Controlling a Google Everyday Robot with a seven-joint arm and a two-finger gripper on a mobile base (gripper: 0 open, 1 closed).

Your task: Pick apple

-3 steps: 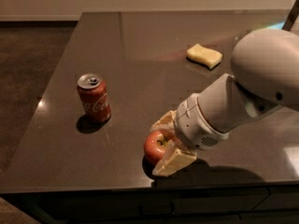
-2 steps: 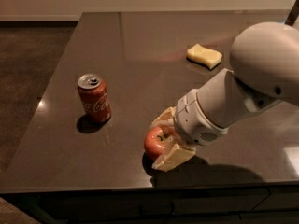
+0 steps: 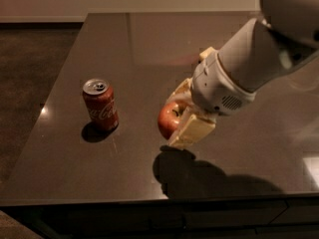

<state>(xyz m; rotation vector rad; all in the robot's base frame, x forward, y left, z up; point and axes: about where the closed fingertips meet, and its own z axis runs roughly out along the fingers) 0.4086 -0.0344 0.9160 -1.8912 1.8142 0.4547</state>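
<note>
The red-orange apple (image 3: pixel 168 118) sits between the two cream fingers of my gripper (image 3: pixel 180 114), lifted clear of the dark table (image 3: pixel 149 44); its shadow lies on the tabletop below and in front. One finger (image 3: pixel 192 131) is at the apple's near side, the other (image 3: pixel 180 89) at its far side. The white arm reaches in from the upper right and hides the apple's right half.
A red Coca-Cola can (image 3: pixel 100 104) stands upright on the table to the left of the apple. The table's front edge runs just below the shadow. A yellowish object behind the arm is mostly hidden.
The gripper has risen with the apple in it, off the tabletop, and the arm has swung upward. The can has not moved.
</note>
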